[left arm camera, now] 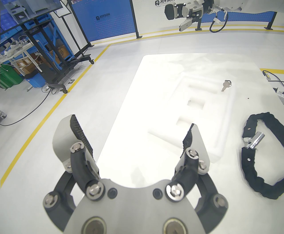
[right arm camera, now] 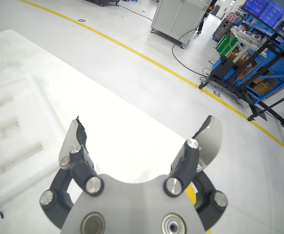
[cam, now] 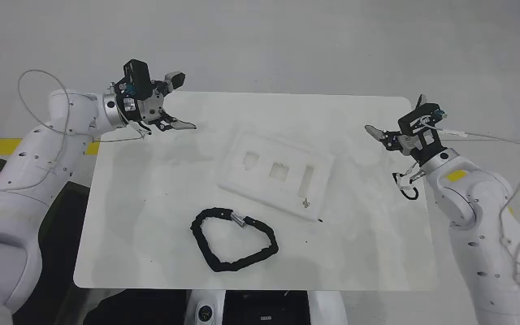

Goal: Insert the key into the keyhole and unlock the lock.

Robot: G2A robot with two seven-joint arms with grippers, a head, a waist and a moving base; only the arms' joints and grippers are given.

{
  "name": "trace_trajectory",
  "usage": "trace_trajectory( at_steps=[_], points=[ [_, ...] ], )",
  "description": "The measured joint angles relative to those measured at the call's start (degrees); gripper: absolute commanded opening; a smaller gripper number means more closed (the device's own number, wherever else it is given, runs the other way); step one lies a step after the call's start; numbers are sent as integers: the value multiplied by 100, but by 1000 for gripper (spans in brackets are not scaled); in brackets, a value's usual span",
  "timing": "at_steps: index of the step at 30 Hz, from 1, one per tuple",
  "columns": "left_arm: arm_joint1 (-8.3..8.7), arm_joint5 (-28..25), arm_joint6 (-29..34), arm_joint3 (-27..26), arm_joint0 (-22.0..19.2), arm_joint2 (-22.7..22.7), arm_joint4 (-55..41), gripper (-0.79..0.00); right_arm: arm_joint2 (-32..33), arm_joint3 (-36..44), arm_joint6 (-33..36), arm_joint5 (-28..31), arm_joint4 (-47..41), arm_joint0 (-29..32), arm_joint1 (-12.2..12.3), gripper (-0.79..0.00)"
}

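The small silver metal key (cam: 306, 201) lies at the right end of the white foam tray (cam: 236, 183), beyond the black sleeved chain lock (cam: 210, 214), nearer the right gripper (right arm camera: 142, 120) than the left gripper (left arm camera: 133, 124), both spread empty.

**Three cameras: one overhead, one riding on each wrist.**

From the top view we look steeply down from well back, taking in the whole table (cam: 366, 203) and an arm at each side edge. The left wrist camera sits just behind the left gripper (left arm camera: 132, 121), at the table's left edge. It faces across the tabletop toward the distant right gripper (left arm camera: 184, 17). With the top view it shares the foam tray (left arm camera: 221, 115), the key (left arm camera: 226, 85) and the chain lock (left arm camera: 255, 139). The right wrist camera sits close behind its own gripper. It faces over a stretch of table and out to the room's floor, sharing one end of the tray and bare tabletop with the other two views.
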State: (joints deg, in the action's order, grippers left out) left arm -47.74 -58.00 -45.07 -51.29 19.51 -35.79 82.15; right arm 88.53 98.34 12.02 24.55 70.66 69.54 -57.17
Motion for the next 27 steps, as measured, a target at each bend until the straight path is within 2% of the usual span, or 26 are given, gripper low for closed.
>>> trace_trajectory(
  at_steps=[12,20,27],
  points=[
    [0,0,0,0,0,0,0,0,-43,48,129,-78,-60,75,-10,0],
    [0,0,0,0,0,0,0,0,-316,516,1205,24,-313,245,-24,0],
    [0,0,0,0,0,0,0,0,-674,1061,2405,81,-1071,437,-47,0]
  ],
)
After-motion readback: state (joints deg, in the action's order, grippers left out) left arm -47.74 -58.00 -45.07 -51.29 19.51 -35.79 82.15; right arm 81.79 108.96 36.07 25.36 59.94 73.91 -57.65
